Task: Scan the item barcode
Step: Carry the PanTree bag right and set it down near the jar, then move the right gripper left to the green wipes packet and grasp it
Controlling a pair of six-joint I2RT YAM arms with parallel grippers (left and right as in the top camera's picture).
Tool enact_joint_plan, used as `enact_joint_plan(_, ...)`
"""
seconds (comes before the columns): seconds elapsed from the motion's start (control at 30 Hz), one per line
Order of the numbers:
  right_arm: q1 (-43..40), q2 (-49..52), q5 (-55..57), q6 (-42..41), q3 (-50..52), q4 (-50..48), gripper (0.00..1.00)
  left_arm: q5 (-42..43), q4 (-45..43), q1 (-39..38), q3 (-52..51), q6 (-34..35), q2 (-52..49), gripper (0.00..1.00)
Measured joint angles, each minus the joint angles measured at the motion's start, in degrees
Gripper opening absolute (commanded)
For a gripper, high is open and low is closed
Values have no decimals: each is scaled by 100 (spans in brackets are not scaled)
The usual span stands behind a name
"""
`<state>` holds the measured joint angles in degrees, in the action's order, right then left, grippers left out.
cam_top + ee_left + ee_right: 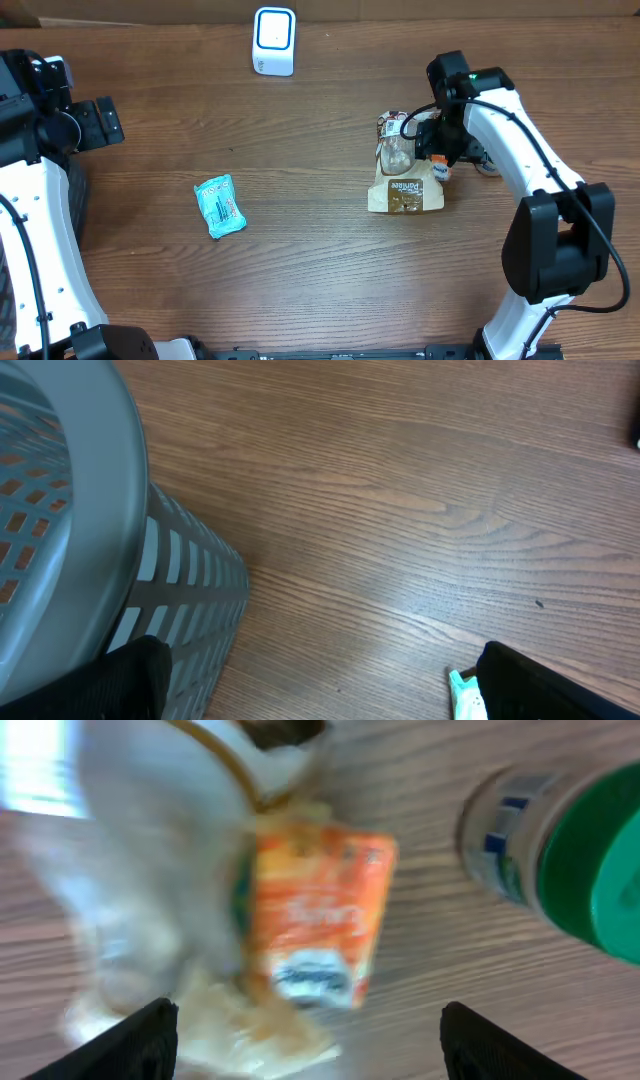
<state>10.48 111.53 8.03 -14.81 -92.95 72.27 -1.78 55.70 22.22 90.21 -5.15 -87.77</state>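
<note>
Overhead: the right end effector hangs over a heap of groceries on the wooden desk, among them a small orange carton. A white box-shaped barcode scanner stands well apart.

Left wrist: the left end effector is spread wide and empty, beside a grey lattice plastic basket.

Right wrist, blurred: the fingers are apart and the carton lies ungripped. This looks like the picking step. Next, an item must be clamped and carried to the scanner.

Matt wood table carries a glossy plastic packet.
</note>
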Motion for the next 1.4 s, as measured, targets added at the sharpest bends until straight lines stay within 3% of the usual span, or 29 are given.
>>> enact_joint_plan(0.23, 210, -13, -1462, 83, -1163, -289, 73, 0, 0, 0, 0, 0, 0, 100)
enact_joint_plan(0.53, 1626, 61, -2743, 96, -911, -1711, 63, 0, 0, 0, 2, 0, 0, 100)
enact_joint_plan(0.7, 2544, 608, -2955, -170, -787, -2225, 59, 0, 0, 0, 0, 0, 0, 100)
enact_joint_plan(0.9, 3359, 1377, -3040, -417, -702, -2680, 45, -2, 0, 0, 0, 0, 0, 100)
enact_joint_plan(1.4, 3773, 1989, -3134, -894, -684, -3519, 45, -2, 0, 0, 0, 0, -2, 100)
